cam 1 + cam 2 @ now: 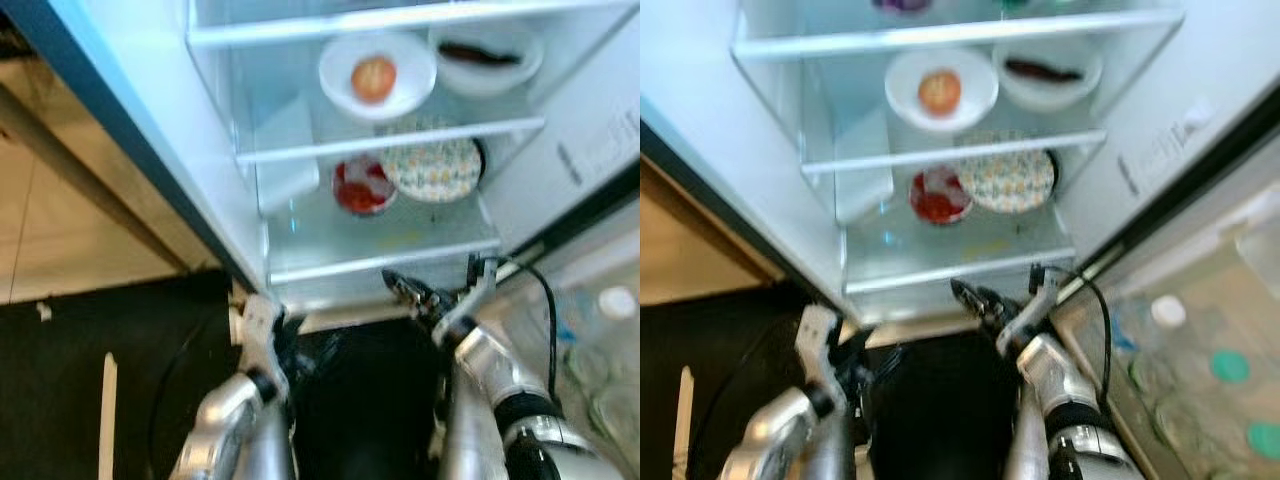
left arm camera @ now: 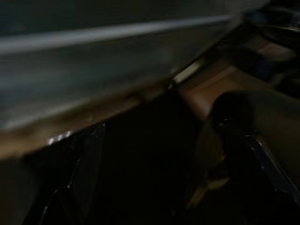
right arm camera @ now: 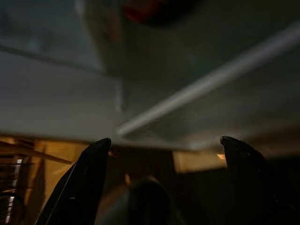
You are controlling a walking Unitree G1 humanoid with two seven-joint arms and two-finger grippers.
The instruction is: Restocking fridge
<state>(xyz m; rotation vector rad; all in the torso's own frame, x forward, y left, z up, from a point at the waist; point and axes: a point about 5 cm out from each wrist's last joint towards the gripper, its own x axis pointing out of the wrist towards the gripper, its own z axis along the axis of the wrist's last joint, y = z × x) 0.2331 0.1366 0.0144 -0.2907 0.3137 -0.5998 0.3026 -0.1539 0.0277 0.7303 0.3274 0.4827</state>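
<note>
1. Left eye view: fridge (image 1: 150,120) stands open w/ glass shelves. Middle shelf far back holds a white plate (image 1: 330,75) w/ an orange-red fruit (image 1: 373,78) on it, and to its right a white bowl (image 1: 520,70) w/ something dark inside.
2. Lower shelf: small red-filled bowl (image 1: 362,188), patterned plate (image 1: 433,170) just right of it, touching or nearly so; blur hides which. Pale box-like container (image 1: 288,150) at left of the shelf.
3. Right gripper (image 1: 405,290) is near the front rim of the lower shelf, jaws spread wide per right wrist view, nothing between them. Left gripper (image 1: 262,320) hangs low by the fridge's bottom edge; left wrist view shows its fingers (image 2: 86,159) parted, empty.
4. Handling, my guess: crockery is stiff, smooth, breakable, moderately heavy when loaded. Red bowl is nearest; take it across the rim or by the wall, keep it level so contents don't spill. Patterned plate is flat and thin, harder to pinch; edge grip only.
5. Orientation: bowls and plates are round, sit upright, openings up, no real long axis. Dark item in the far bowl lies lengthwise left-right.
</note>
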